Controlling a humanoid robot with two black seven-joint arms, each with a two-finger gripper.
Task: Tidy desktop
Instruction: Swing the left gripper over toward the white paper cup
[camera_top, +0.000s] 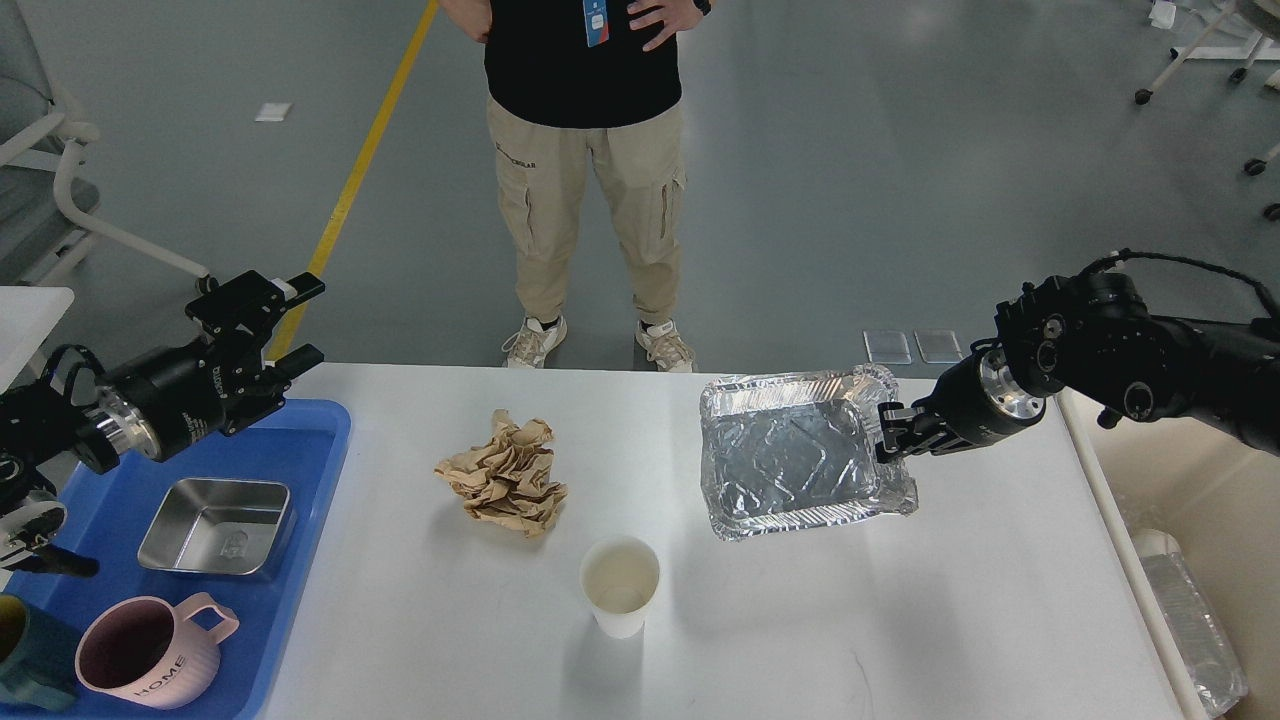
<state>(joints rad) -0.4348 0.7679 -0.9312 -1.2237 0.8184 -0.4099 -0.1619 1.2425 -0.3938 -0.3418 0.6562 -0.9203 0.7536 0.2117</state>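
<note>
White worktop (420, 640) fills the near view, part cleared; blue tray (310, 520) at its left edge collects reusables (steel pan (215, 527), pink mug (140, 665)); right gripper (885, 443), fingers pinching foil tray (790, 465) by its right rim, presumably for binning; left gripper (285, 320) idle, fingers spread; crumpled paper (505, 475), paper cup (620, 585) remain.
</note>
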